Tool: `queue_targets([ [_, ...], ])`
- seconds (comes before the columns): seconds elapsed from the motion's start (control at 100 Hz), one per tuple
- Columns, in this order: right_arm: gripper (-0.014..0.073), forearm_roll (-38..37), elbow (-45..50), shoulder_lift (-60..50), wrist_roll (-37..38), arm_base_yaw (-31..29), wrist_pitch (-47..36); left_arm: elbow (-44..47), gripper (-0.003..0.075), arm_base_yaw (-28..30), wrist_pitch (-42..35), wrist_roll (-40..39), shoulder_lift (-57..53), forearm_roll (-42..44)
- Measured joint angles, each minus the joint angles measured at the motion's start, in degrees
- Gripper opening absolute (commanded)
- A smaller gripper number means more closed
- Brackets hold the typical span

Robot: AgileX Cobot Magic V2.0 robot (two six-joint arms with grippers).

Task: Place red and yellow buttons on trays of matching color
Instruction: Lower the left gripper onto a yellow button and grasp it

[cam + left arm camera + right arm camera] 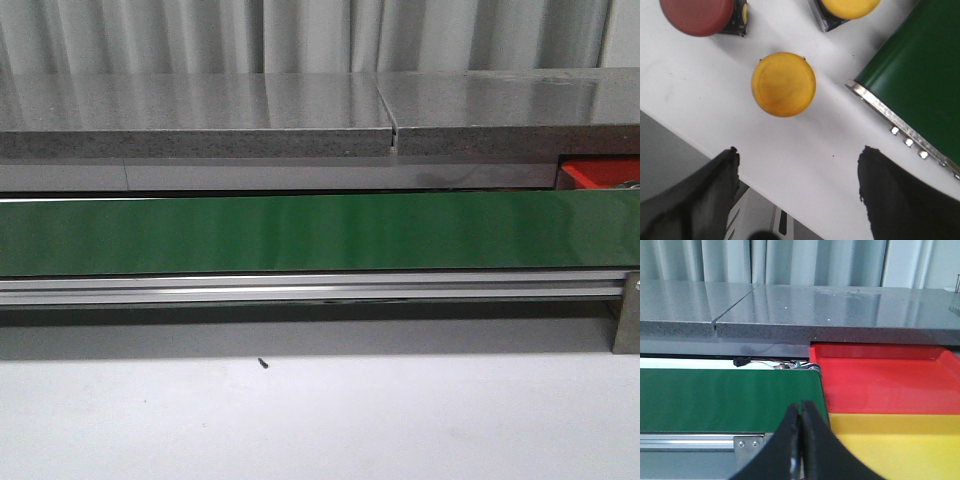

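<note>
In the left wrist view a yellow button (783,84) lies on the white table, just ahead of my left gripper (797,167), which is open and empty with one dark finger (700,200) on each side. A red button (697,15) and a second yellow button (850,7) lie farther off at the frame's edge. My right gripper (801,409) is shut on nothing, hovering by the end of the belt. Beyond it sit a red tray (880,375) and, nearer, a yellow tray (895,440). A corner of the red tray (600,173) shows in the front view.
The long green belt (300,232) on its metal rail crosses the front view; its ends show beside the buttons (920,75) and beside the trays (725,395). A grey stone shelf (300,115) runs behind it. The table's edge lies close under the left gripper.
</note>
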Motion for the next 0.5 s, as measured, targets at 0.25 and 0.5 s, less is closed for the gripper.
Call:
queue_targets([
  [0.25, -0.0114, 0.0, 0.0, 0.0, 0.0, 0.0, 0.0, -3.26, 0.0472, 0.0, -0.36, -0.78, 7.01, 1.19],
  [0.5, -0.0114, 0.0, 0.0, 0.0, 0.0, 0.0, 0.0, -4.09, 0.0454, 0.0, -3.32, -1.0, 9.94, 1.42],
])
